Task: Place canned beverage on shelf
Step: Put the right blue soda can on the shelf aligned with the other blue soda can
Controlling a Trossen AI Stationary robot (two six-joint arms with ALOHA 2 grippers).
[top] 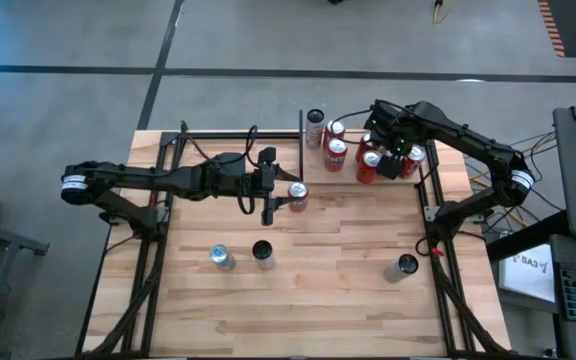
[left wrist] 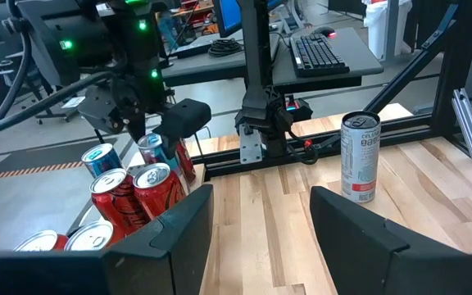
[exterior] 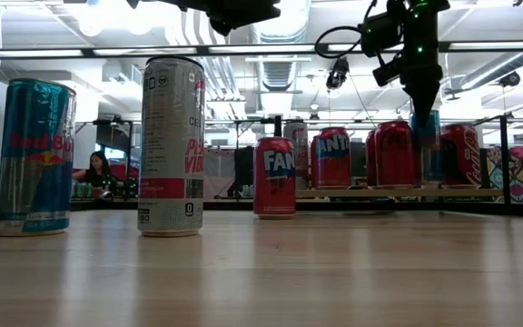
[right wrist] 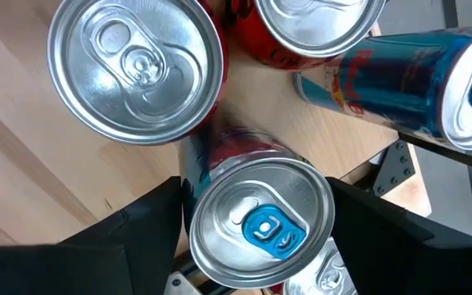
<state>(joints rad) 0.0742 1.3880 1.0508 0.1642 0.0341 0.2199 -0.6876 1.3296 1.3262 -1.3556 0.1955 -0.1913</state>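
Right gripper (right wrist: 256, 225) is hanging over the shelf (top: 436, 178) at far right, fingers spread either side of a blue-tabbed can (right wrist: 260, 221) standing upright directly below among red cans (top: 336, 153). Left gripper (top: 271, 199) is waiting mid-table, half open, empty.

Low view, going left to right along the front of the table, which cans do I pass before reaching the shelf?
Blue Red Bull can → tall white can → red Fanta can, then the shelf with its cluster of cans, whose own order is unclear because they overlap.
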